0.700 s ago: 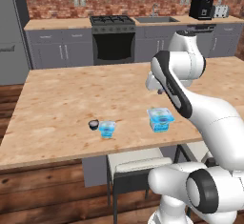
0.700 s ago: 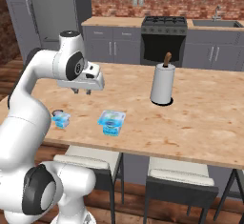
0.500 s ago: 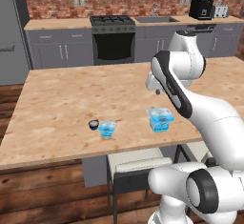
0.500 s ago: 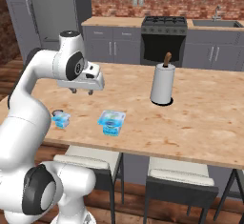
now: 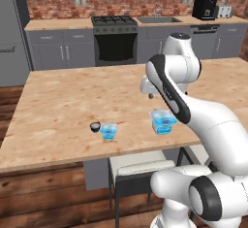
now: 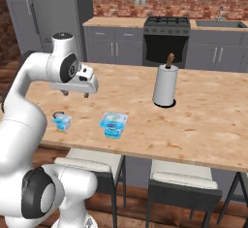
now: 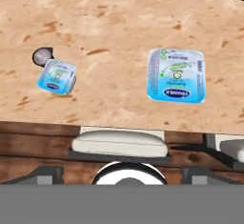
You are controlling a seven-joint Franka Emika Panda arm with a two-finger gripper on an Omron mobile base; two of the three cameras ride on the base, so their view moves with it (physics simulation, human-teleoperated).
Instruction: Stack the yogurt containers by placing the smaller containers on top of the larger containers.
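Three yogurt containers sit near the counter's (image 5: 58,105) front edge: one large tub (image 7: 177,75), one small cup (image 7: 57,76), one tiny dark cup (image 7: 42,55) touching it. The large tub's label reads VINAMILK. The gripper (image 6: 75,93) hangs released above the counter.

Light-blue tub (image 7: 177,75), tan wood counter (image 7: 114,23)

A light wooden island counter (image 5: 63,110) carries four things. Near its front edge a squarish light-blue tub (image 5: 163,122) is set, well apart from a small light-blue cup (image 5: 109,131) with a tiny dark round cup (image 5: 95,125) just beside it. Farther back a white paper towel roll (image 6: 165,87) is stood upright.
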